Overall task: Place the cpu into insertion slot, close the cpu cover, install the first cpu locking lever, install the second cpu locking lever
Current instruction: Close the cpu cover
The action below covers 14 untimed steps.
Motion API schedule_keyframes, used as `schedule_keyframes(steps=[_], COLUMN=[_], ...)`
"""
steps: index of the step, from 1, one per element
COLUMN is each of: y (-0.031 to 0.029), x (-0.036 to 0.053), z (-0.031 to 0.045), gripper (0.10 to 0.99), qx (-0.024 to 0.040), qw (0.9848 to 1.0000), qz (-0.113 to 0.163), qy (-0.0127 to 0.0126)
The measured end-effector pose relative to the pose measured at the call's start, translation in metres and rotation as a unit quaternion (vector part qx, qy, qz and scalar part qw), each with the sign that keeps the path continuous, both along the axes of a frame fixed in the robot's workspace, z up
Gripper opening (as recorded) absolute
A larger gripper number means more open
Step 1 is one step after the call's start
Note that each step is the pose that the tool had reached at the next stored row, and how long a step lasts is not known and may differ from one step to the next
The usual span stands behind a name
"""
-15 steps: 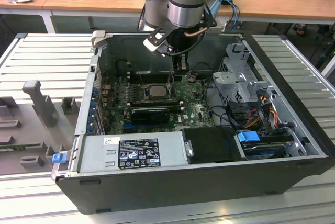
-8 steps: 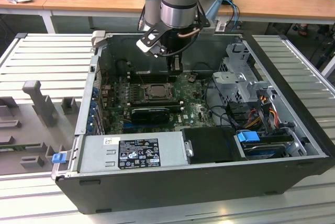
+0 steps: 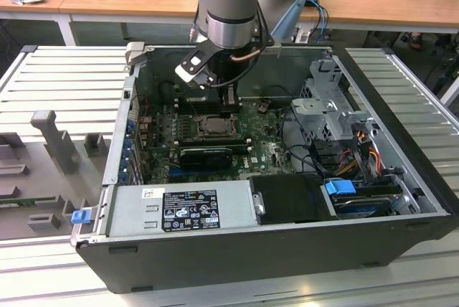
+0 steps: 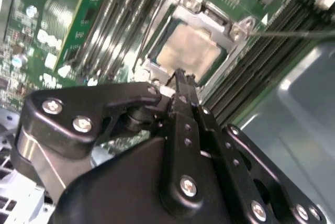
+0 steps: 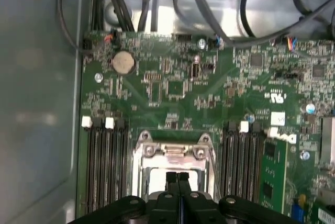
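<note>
We see the small flat square cpu with its pale silvery-grey top (image 4: 188,51) seated flat and face up in the square dark-framed insertion slot (image 3: 201,125). Its edges run parallel to the slot's, it has no long axis to call, and the thin silver metal cpu cover (image 4: 209,17) lies down around it. The black gripper (image 4: 179,75) hangs just above the slot's edge, fingers pressed together and pinching nothing. The slot sits on the green motherboard (image 5: 172,93), flanked by long black memory slots (image 5: 104,166), inside the open black computer case (image 3: 287,249).
</note>
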<state>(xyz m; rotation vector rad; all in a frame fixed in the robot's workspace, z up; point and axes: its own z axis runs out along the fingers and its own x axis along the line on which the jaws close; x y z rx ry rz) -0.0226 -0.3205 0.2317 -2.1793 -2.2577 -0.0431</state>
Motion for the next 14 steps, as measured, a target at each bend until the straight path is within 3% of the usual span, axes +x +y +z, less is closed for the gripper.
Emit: schedule_keyframes(steps=[14], y=[0.0000], x=[-0.0206], z=[-0.0002], gripper=[0.106], qx=[0.0000], qw=[1.0000], qz=[0.000], qy=[0.0000])
